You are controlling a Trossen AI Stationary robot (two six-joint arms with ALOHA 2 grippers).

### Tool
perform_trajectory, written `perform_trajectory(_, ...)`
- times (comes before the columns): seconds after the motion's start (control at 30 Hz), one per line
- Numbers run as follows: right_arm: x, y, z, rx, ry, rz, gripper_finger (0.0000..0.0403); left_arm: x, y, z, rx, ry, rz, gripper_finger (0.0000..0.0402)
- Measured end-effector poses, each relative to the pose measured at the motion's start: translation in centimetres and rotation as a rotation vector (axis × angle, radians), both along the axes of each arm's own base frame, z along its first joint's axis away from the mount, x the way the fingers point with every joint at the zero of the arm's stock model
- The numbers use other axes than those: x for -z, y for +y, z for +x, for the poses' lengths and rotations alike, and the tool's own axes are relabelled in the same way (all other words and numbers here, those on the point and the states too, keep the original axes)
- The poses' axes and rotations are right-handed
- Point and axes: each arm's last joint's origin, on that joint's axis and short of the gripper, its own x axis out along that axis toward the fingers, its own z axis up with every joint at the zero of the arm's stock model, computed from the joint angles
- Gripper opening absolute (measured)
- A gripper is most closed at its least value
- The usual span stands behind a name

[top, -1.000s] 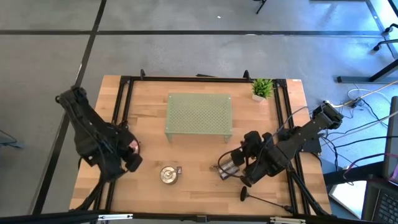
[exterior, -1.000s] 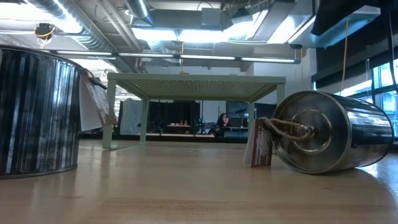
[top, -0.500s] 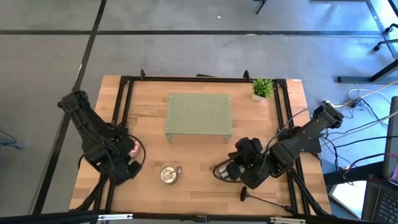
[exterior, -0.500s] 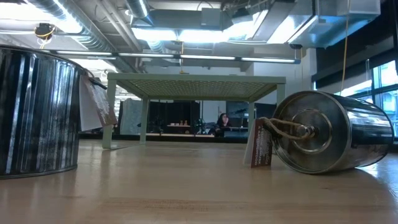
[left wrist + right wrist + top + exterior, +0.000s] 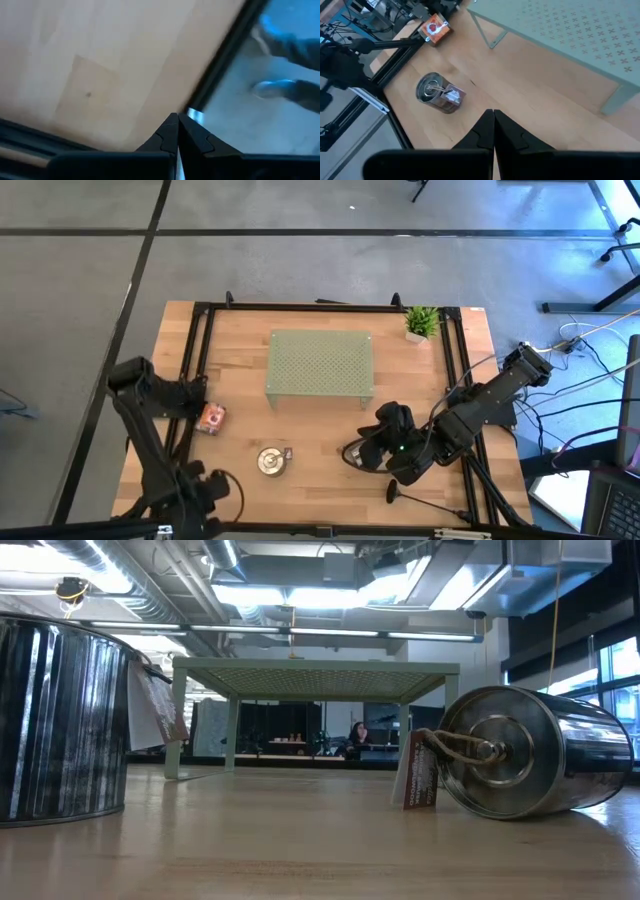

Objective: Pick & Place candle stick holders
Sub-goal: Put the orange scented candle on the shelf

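Observation:
One black candle stick holder point(image 5: 425, 503) lies on its side near the table's front right edge, its round base point(image 5: 392, 494) toward the left. My right gripper point(image 5: 375, 448) point(image 5: 493, 131) hangs shut above a silver can lying on its side point(image 5: 530, 750), left of and beyond the holder. My left gripper point(image 5: 205, 492) point(image 5: 177, 132) is shut and points down over the table's near left corner, above the wood and the black frame rail. Neither gripper holds anything.
An upright silver can point(image 5: 270, 461) point(image 5: 437, 92) stands at front centre and an orange can point(image 5: 211, 418) point(image 5: 436, 28) stands to its left. A green perforated shelf point(image 5: 320, 365) stands mid-table, with a small plant point(image 5: 421, 322) at the far right. Black frame rails point(image 5: 195, 380) run along the sides.
My left gripper has swung from beside the orange can toward the table's near left corner, sinking and rolling as it went; the orange can now stands uncovered. My right gripper has tipped and shifted slightly over the lying can. Both stay shut.

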Motion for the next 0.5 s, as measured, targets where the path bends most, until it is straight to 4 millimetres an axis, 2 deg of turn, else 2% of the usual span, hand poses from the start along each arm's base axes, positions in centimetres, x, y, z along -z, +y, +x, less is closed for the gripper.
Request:
perform_trajectory(0.07,0.0,0.0,0.0,0.003,-0.003,-0.005,0.0004,0.5,-0.3,-0.7,0.001,0.045,0.125,0.0002)
perform_trajectory(0.2,0.0,-0.1,0.0,0.015,-0.013,-0.019,0.0004,0.7,-0.5,-2.1,0.091,0.216,0.510,0.0002)
perform_trajectory(0.27,0.0,-0.2,0.0,0.018,-0.007,-0.025,0.0004,1.3,-1.6,-2.2,0.231,0.165,0.502,0.0002)
perform_trajectory(0.33,0.1,-0.4,0.1,0.023,0.001,-0.032,0.0004,2.3,-2.0,-2.3,0.213,0.164,0.583,0.0002)
perform_trajectory(0.43,0.2,-0.5,0.0,0.029,0.011,-0.047,0.0004,5.5,-3.3,-2.2,0.203,0.173,0.643,0.0002)
perform_trajectory(0.5,0.2,-0.6,0.0,0.033,0.011,-0.056,0.0004,7.1,-3.5,-2.4,0.188,0.210,0.712,0.0002)
